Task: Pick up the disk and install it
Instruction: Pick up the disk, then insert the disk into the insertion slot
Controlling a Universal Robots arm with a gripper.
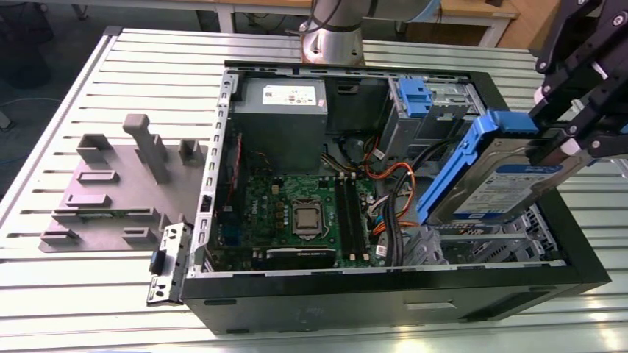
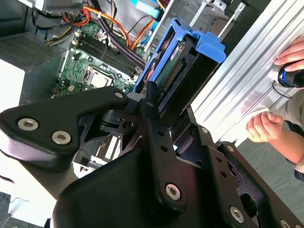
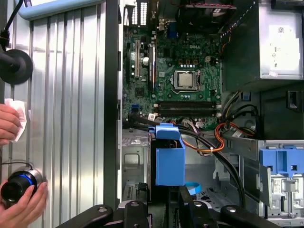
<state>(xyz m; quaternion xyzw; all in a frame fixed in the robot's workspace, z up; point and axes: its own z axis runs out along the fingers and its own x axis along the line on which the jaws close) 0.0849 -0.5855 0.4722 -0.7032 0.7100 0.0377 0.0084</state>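
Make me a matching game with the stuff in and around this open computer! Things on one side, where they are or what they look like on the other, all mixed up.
Things:
1. disk
2. motherboard
3. power supply box
4. grey plate with blocks

Descriptions:
A. green, lying flat inside the case
B. on the table, outside the case
C. tilted, gripped by the claw over the case
D. grey with a white sticker, in a case corner

Pairs: 1-C, 2-A, 3-D, 4-B

Matte black tool with silver screw heads; silvery-grey arm column.
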